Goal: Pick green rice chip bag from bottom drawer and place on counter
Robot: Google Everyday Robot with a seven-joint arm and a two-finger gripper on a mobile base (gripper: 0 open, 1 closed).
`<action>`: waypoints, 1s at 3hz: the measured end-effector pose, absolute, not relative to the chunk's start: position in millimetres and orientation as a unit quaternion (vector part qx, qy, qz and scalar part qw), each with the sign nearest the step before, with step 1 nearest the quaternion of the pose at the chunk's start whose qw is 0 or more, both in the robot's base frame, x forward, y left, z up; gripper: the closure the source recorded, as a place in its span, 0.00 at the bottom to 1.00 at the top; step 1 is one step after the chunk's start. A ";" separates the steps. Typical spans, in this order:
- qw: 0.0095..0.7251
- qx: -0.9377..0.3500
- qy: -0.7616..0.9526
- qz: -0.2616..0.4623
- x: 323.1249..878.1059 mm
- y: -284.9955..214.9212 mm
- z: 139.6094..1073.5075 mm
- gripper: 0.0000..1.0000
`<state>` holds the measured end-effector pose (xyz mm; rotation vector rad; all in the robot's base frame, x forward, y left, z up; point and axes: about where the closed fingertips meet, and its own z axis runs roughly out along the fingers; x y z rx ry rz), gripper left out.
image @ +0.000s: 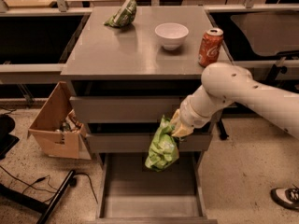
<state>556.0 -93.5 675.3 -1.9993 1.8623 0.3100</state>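
The robot's gripper, clenched on the top edge of the green rice chip bag, holds it dangling above the open bottom drawer, below the counter bearing a white bowl and soda can.

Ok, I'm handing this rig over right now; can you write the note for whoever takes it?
The gripper is shut on the green rice chip bag, in front of the closed drawers.
The bag hangs above the open bottom drawer.
Done: bag out of drawer.
Left: raise it and set it on the counter, likely the bare front, clear of the white bowl and soda can.
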 end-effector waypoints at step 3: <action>0.237 -0.696 0.676 0.038 587.9 -85.2 803.8 1.00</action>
